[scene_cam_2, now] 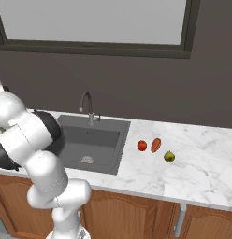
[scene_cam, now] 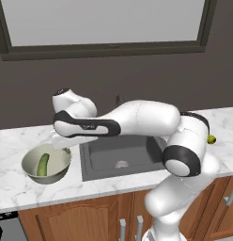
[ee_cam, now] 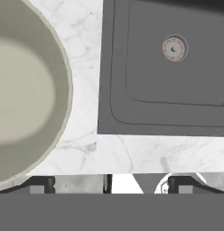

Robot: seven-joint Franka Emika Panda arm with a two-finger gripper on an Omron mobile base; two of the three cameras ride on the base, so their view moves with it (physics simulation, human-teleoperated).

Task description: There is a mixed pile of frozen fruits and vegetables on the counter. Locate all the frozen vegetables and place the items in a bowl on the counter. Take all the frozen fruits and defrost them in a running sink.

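Reaching to the left over the desk, I keep my gripper above the strip of marble between the bowl and the sink. Its two fingertips stand wide apart, and nothing is between them. From the hand camera I look down on the bowl rim on one side and on the dark basin with its round metal drain on the other side.

The dark green cucumber lies inside the bowl, leaning against the inner wall. The bowl stands just beside the left edge of the sink.

On the desk to the right of the sink lie three pieces close together: the small round red fruit, the orange-red carrot piece just beside it, and the yellow-green pear a little nearer to the front edge. The curved faucet rises behind the basin.
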